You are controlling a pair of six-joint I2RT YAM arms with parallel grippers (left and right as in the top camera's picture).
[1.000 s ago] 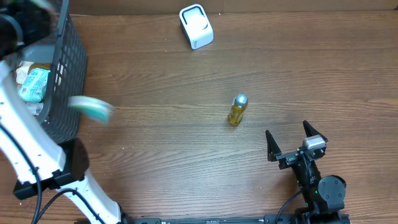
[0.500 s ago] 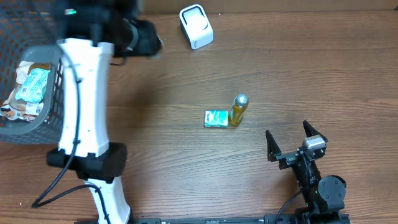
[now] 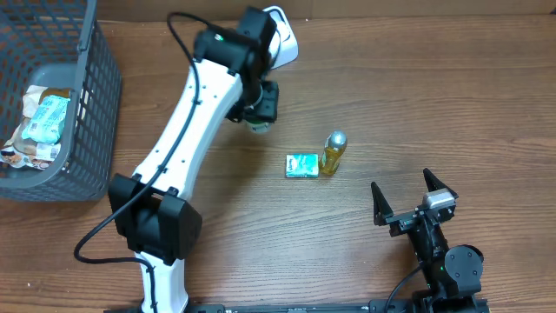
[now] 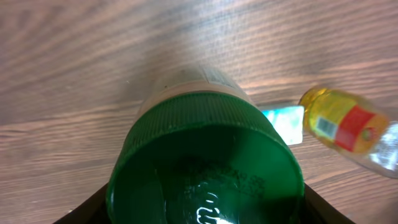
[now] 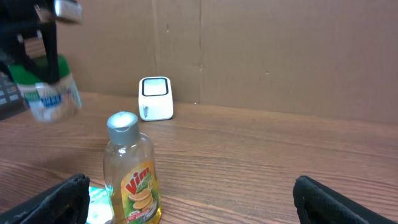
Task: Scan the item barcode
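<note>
My left gripper (image 3: 259, 106) is shut on a clear jar with a green lid (image 4: 205, 155), held above the table a little in front of the white scanner (image 3: 274, 36). In the right wrist view the jar (image 5: 46, 90) hangs at the upper left, left of the scanner (image 5: 155, 98). The lid fills the left wrist view and hides most of my left fingers. A yellow dish-soap bottle (image 3: 332, 153) stands mid-table with a teal packet (image 3: 302, 165) lying against its left side. My right gripper (image 3: 407, 198) rests open near the front edge, with nothing between its fingers.
A dark mesh basket (image 3: 87, 104) at the far left holds several packets. A cardboard wall runs along the back of the table. The bottle (image 5: 130, 171) stands just ahead of my right gripper's left finger.
The left arm swung from the basket to the middle back of the table with the jar. The teal packet, airborne a second ago, now lies beside the bottle. The right arm is still.
</note>
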